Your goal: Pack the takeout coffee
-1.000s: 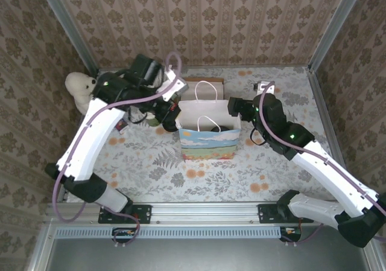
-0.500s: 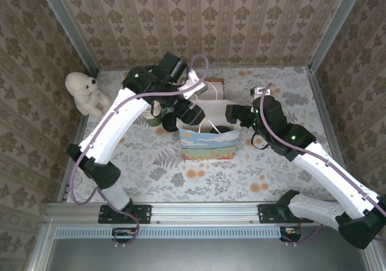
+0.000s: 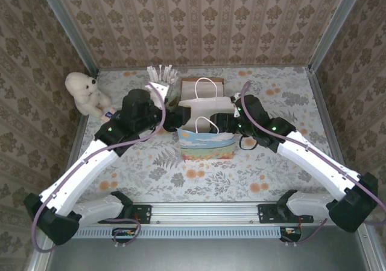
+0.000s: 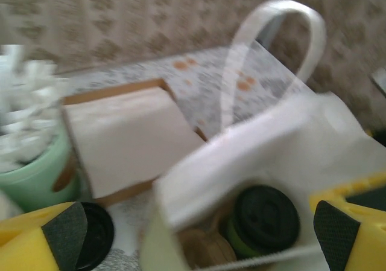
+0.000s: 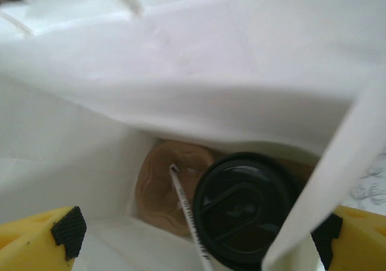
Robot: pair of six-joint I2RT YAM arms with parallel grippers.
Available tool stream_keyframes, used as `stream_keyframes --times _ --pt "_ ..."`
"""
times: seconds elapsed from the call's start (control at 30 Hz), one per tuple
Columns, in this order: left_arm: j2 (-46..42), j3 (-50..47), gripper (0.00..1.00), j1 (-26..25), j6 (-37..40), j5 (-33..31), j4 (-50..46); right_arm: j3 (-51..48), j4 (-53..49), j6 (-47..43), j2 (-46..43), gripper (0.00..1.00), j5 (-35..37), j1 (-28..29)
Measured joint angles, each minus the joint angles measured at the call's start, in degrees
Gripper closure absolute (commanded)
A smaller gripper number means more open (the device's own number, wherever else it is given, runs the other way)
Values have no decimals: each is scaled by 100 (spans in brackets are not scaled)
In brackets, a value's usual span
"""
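Note:
The takeout coffee [image 5: 241,207] stands inside the white paper bag [image 3: 205,139]. It is a dark green cup with a black round lid [image 4: 265,218], next to a brown paper piece [image 5: 166,183] and a white stick [image 5: 190,216]. My left gripper [image 4: 199,238] is open at the bag's left rim, looking in over the edge [image 3: 174,120]. My right gripper [image 5: 199,238] is open above the bag's mouth on its right side [image 3: 224,123], and the bag's wall crosses in front of its right finger [image 5: 356,235].
A second black round lid [image 4: 93,235] sits on the table left of the bag. Behind it are the pale green holder of white sticks [image 3: 161,78] and a brown box of cream paper [image 3: 202,82]. A white teddy bear [image 3: 84,93] sits at the far left.
The left arm has swung down and toward the near left, its gripper now at the bag's left rim. The right gripper has moved left over the bag's mouth.

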Motion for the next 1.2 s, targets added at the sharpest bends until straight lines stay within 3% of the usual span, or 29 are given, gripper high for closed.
stream_keyframes --times 0.13,0.33,0.63,0.77,0.97,1.2 --pt "-459 -557 0 538 -1014 -785 267 291 48 46 376 1 -81 282" --pt "-1272 -1440 0 1314 -2175 -1150 299 769 463 354 964 1 -179 673" --pt "-1862 -1574 0 1792 -2820 -1714 85 1370 348 260 1364 0 -138 732" --pt "-1757 -1565 0 1895 -2883 -1725 66 1429 162 -61 1008 0 -101 391" --pt "-1239 -1547 0 1926 -3276 -1655 -35 946 262 -448 369 0 396 -553" --pt "-1399 -1316 0 2367 -3497 -2376 -1180 444 511 -549 1331 4 511 -1613"
